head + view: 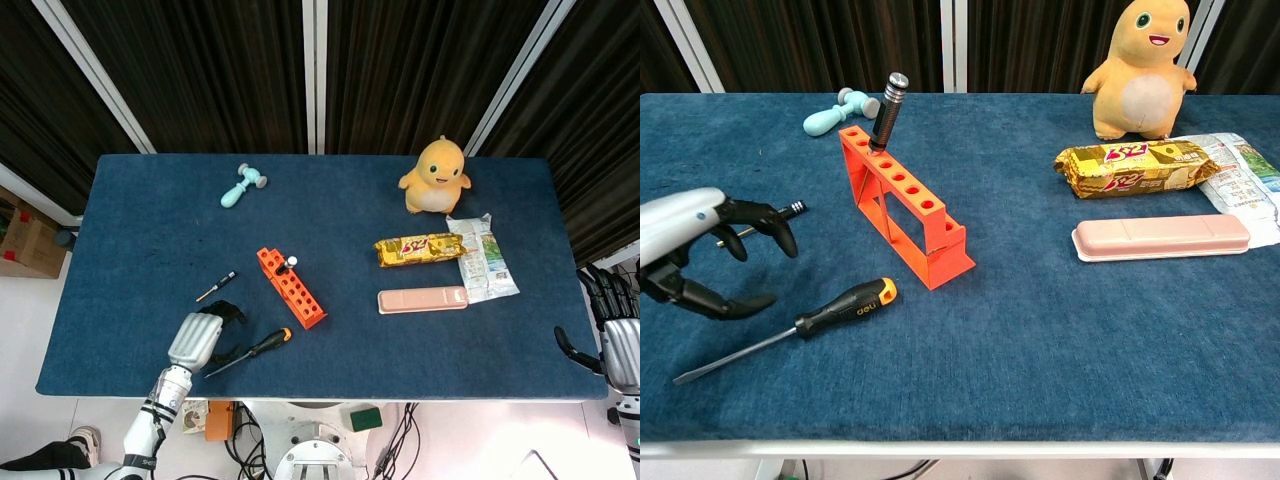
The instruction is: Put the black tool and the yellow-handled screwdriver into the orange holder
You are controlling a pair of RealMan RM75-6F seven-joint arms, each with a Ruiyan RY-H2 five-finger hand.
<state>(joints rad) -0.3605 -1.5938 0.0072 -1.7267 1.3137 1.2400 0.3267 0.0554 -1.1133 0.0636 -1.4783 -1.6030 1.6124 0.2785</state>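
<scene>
Yellow-handled screwdriver [845,305], handle lettered "deli", lies beside the left hand [695,250], empty, fingers apart.

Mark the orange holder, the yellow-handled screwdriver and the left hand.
orange holder [902,205], chest view, on its top bar with the holes.
yellow-handled screwdriver [845,306], chest view, on its black grip.
left hand [196,341], head view, on its grey back.

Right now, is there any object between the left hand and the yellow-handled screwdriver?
Nothing visible stands in the way. The left hand hovers open just left of the yellow-handled screwdriver, with only bare blue cloth between them. The small black screwdriver lies farther back, outside that path.
</scene>
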